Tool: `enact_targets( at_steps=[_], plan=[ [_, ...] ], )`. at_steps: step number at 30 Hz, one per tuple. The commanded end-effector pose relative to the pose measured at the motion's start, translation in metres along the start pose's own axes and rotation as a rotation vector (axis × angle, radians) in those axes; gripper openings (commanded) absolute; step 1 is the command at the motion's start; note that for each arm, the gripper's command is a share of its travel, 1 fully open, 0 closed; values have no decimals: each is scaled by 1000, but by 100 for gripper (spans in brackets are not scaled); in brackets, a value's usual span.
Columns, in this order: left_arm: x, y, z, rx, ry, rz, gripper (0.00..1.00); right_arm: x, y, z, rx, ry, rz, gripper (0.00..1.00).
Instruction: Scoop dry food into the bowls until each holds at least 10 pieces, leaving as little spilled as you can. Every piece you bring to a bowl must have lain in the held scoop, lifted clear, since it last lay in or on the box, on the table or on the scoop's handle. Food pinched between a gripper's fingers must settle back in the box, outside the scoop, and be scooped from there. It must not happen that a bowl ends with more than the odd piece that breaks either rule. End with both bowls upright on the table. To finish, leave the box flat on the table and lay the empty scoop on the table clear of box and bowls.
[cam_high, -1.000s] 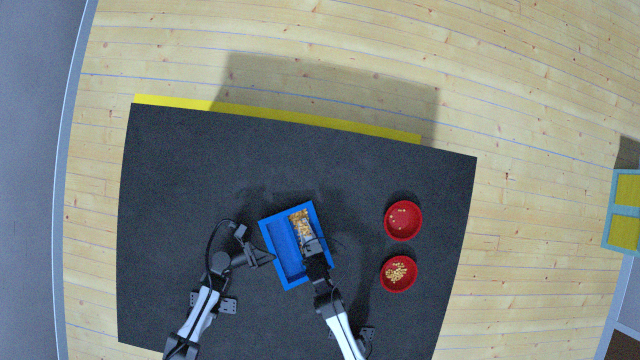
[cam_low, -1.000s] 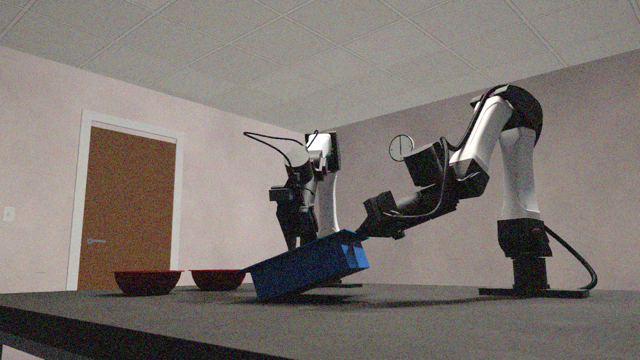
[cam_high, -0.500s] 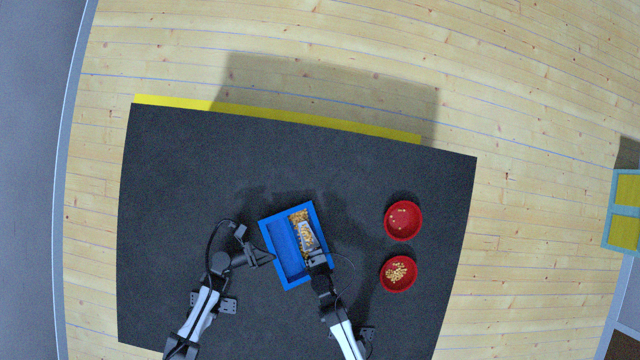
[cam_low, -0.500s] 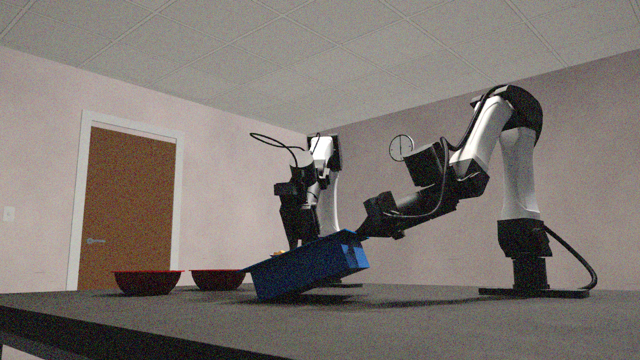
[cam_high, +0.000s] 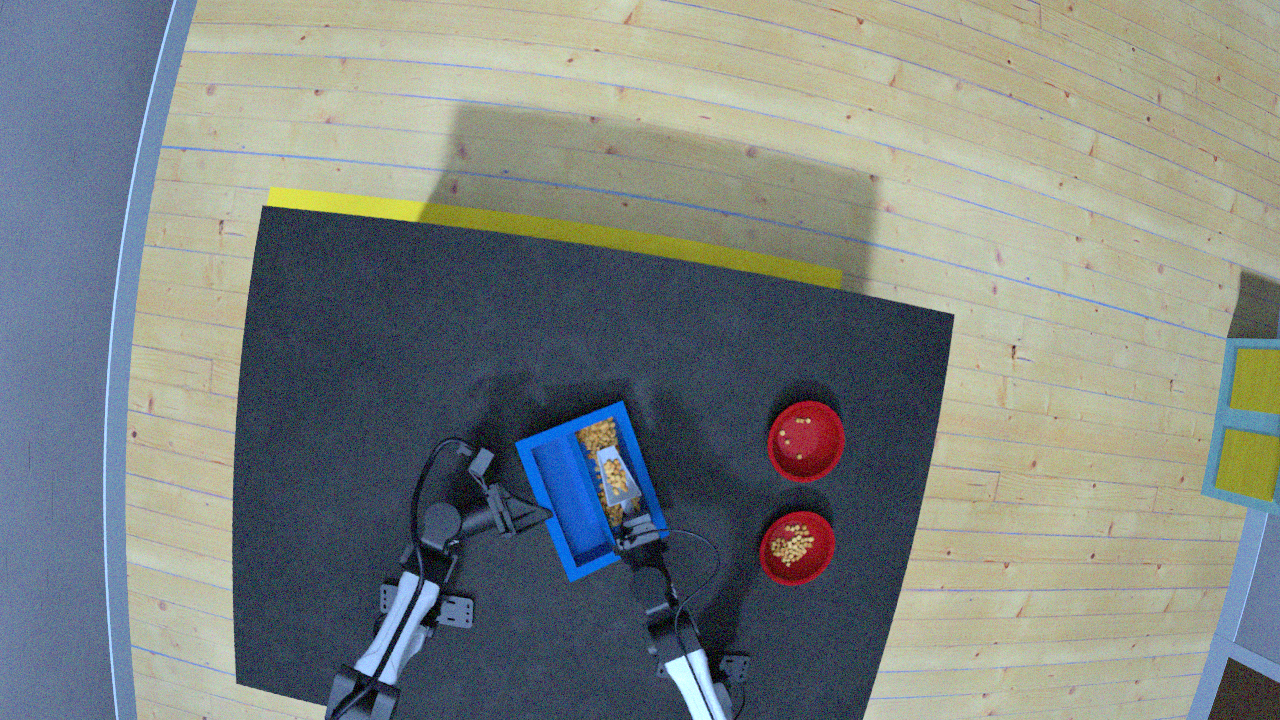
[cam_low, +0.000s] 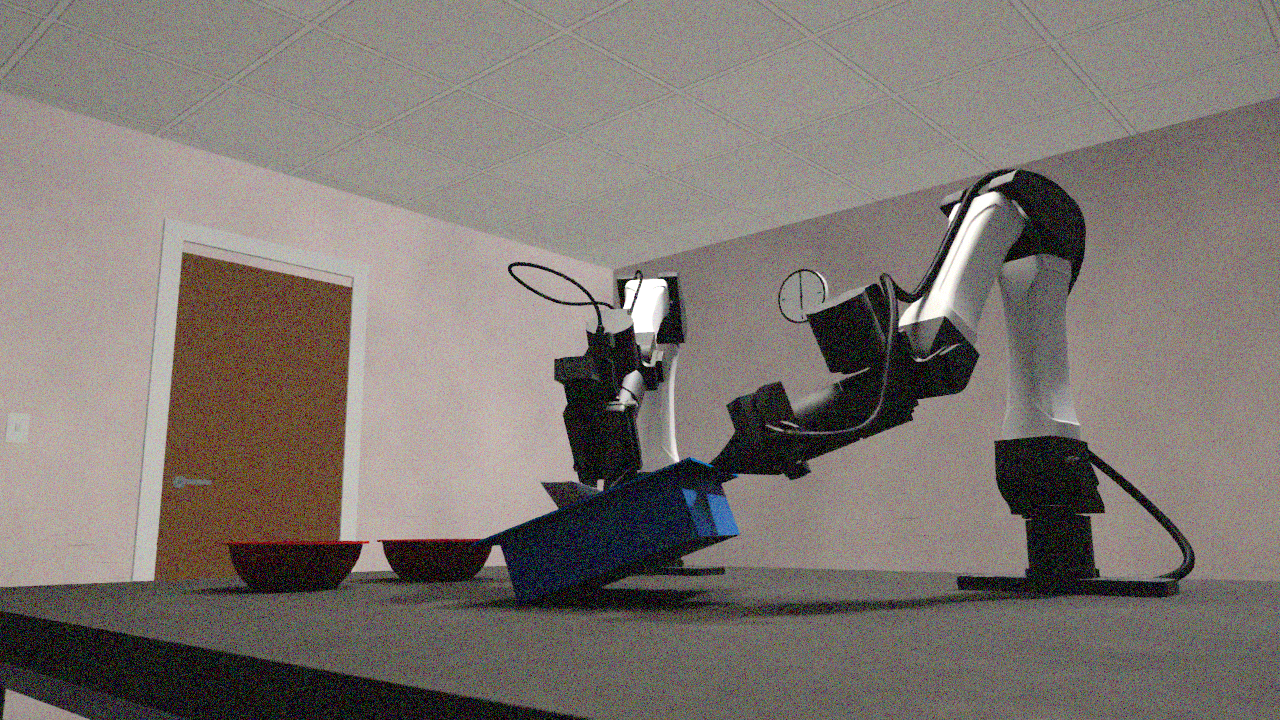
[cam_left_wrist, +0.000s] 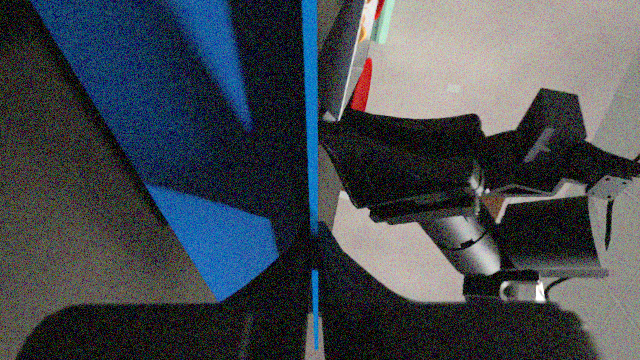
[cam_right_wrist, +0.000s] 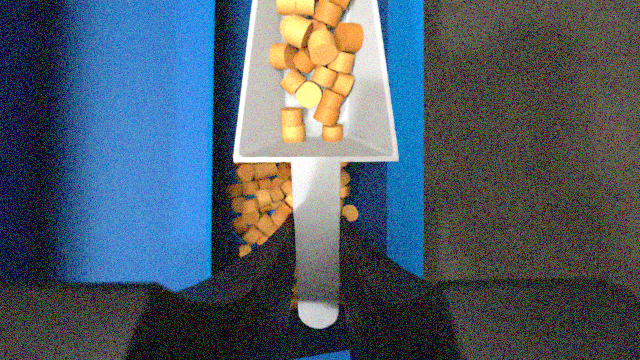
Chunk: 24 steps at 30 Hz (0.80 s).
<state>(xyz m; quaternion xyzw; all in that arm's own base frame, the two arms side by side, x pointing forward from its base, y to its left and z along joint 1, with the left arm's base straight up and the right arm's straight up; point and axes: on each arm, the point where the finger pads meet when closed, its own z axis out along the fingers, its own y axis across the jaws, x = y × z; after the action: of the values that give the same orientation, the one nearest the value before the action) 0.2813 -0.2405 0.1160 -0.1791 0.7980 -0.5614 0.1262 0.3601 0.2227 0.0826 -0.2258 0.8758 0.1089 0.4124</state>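
The scoop (cam_high: 627, 491) (cam_low: 565, 491) (cam_left_wrist: 342, 65) (cam_right_wrist: 367, 115), loaded with food, is over the tilted blue box (cam_high: 572, 501) (cam_low: 617, 528) (cam_left_wrist: 215, 240) (cam_right_wrist: 150, 125), mouth and long axis slanting toward the worktop's far edge. The right pincer (cam_high: 631, 521) (cam_low: 601, 481) (cam_right_wrist: 317, 221) is narrow, clamped on its handle; the left pincer (cam_high: 549, 514) (cam_low: 716, 467) (cam_left_wrist: 314, 226) nips the box's rim. Toward the right edge I see a fuller red bowl (cam_high: 829, 546) (cam_low: 435, 562) (cam_left_wrist: 362, 90) and a sparser one (cam_high: 838, 440) (cam_low: 297, 568) (cam_left_wrist: 378, 9).

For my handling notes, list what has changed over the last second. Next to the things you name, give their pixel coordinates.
The scoop (cam_high: 622, 494) (cam_low: 563, 491) (cam_right_wrist: 317, 200), held by the right gripper (cam_high: 630, 517) (cam_low: 601, 483) (cam_right_wrist: 317, 221), rose and drew back toward the arm bases. Nothing was newly gripped or released. The left gripper (cam_high: 549, 514) (cam_low: 716, 470) (cam_left_wrist: 314, 226), tilted box (cam_high: 641, 458) (cam_low: 608, 537) (cam_left_wrist: 125, 100) (cam_right_wrist: 195, 150) and bowls (cam_high: 839, 456) (cam_low: 296, 565) stayed put.
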Motion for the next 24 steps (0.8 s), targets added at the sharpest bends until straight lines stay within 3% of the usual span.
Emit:
enact_targets(
  at_steps=[1,6,8,17,18,20,24],
  plan=[
    [-7,-36,-3,90,-15,102,0,-13,1,-2,1,-56,-5,0],
    [-7,-36,-3,90,-15,102,0,-33,0,-10,2,-103,-2,0],
    [-7,-36,-3,90,-15,102,0,-25,0,-18,-1,-35,-6,0],
    [-7,-36,-3,90,-15,102,0,-52,2,-31,-11,-83,-1,0],
    [-7,-36,-3,90,-15,102,0,-44,1,-37,-6,-21,-1,0],
    [-7,-36,-3,90,-15,102,0,-59,0,-39,-10,-72,3,0],
    [-7,-36,-3,90,-15,102,0,-58,2,-39,-14,-76,-2,0]
  ],
)
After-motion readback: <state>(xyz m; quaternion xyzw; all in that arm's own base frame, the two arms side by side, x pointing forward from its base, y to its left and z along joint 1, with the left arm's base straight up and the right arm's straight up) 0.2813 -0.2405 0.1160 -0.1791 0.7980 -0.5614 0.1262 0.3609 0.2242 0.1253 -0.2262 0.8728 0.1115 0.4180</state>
